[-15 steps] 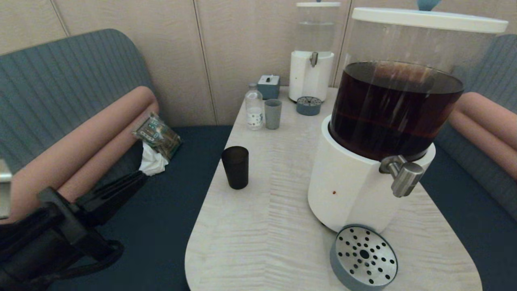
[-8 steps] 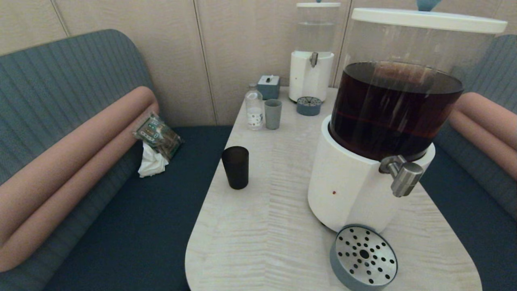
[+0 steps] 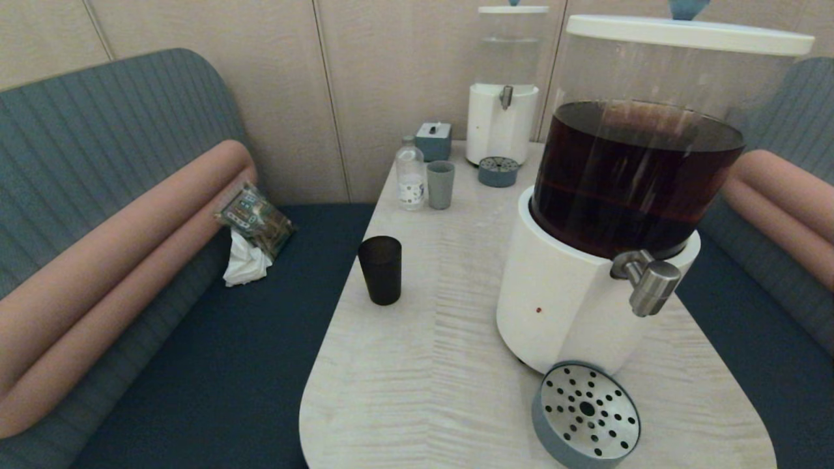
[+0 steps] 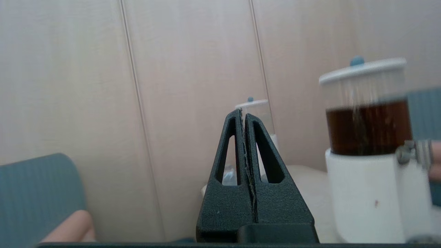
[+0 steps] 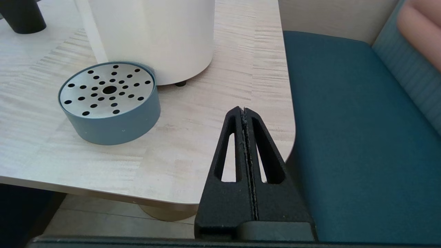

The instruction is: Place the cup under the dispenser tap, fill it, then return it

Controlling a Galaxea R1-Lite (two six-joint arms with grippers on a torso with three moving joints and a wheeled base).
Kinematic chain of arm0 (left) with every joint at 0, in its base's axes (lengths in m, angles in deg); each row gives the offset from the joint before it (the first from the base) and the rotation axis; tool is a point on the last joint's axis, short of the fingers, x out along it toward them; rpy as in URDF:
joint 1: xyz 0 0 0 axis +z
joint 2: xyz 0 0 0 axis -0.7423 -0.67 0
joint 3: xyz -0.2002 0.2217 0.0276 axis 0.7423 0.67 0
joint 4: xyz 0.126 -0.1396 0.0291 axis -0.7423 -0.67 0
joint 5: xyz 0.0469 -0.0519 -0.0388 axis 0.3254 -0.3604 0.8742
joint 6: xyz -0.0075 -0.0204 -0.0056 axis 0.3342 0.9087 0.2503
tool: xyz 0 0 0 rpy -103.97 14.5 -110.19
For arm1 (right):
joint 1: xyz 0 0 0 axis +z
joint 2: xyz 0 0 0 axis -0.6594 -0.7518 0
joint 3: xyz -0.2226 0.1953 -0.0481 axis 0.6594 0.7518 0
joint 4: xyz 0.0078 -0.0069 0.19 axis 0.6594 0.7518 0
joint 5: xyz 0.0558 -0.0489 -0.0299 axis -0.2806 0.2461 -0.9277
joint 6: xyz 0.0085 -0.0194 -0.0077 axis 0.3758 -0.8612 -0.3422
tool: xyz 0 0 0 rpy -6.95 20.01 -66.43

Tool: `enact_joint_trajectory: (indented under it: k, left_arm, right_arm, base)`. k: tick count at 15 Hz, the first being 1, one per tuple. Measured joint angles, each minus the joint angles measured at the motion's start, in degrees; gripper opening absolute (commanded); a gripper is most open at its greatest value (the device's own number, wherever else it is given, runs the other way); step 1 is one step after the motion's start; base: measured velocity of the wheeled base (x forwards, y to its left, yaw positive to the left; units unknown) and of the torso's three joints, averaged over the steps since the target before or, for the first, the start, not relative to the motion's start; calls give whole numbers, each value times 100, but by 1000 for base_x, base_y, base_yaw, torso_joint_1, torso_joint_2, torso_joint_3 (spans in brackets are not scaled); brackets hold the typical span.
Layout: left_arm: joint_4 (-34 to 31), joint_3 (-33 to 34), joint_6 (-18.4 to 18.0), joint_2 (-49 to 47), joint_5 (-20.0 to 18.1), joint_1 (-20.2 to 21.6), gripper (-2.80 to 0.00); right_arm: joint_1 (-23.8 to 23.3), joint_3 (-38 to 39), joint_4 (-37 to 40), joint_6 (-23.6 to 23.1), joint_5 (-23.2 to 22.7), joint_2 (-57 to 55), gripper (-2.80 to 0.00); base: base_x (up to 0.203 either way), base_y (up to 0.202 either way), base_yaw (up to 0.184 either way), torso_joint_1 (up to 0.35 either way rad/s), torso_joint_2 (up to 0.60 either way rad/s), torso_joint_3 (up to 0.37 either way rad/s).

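Observation:
The black cup (image 3: 380,270) stands upright near the table's left edge, well left of the big dispenser (image 3: 612,215) of dark brown liquid. Its steel tap (image 3: 649,283) juts out above the round perforated drip tray (image 3: 586,413). Neither arm shows in the head view. My left gripper (image 4: 244,113) is shut on nothing, raised, off the table's left side, facing the wall and the dispensers. My right gripper (image 5: 243,111) is shut on nothing too, over the table's near right corner, with the drip tray (image 5: 109,100) and a sliver of the cup (image 5: 21,15) in its view.
At the table's far end stand a clear-liquid dispenser (image 3: 503,98) with its small drip tray (image 3: 498,170), a grey-blue cup (image 3: 440,184), a small bottle (image 3: 410,176) and a grey box (image 3: 434,139). Benches flank the table; a packet and tissue (image 3: 251,231) lie on the left seat.
My left arm, which filled the lower left of the head view a second ago, has dropped out of that view. The cup and dispensers have not moved.

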Motion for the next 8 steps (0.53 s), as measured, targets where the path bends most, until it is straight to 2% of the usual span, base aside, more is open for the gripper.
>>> enact_joint_trajectory:
  k: [5, 6, 8]
  left_arm:
    - [-1527, 0, -515, 1062, 105, -57, -280]
    - [-1870, 0, -577, 1127, 186, -57, -280]
    - [-2750, 0, -694, 1211, 598, -60, -280]
  right_arm:
    - [2, 0, 1, 0, 1, 0, -280]
    - [2, 0, 0, 0, 1, 0, -280]
    - [2, 0, 0, 0, 0, 0, -280]
  base:
    - [0, 0, 0, 0, 0, 0]
    - [0, 0, 0, 0, 0, 0]
    - [0, 0, 0, 0, 0, 0]
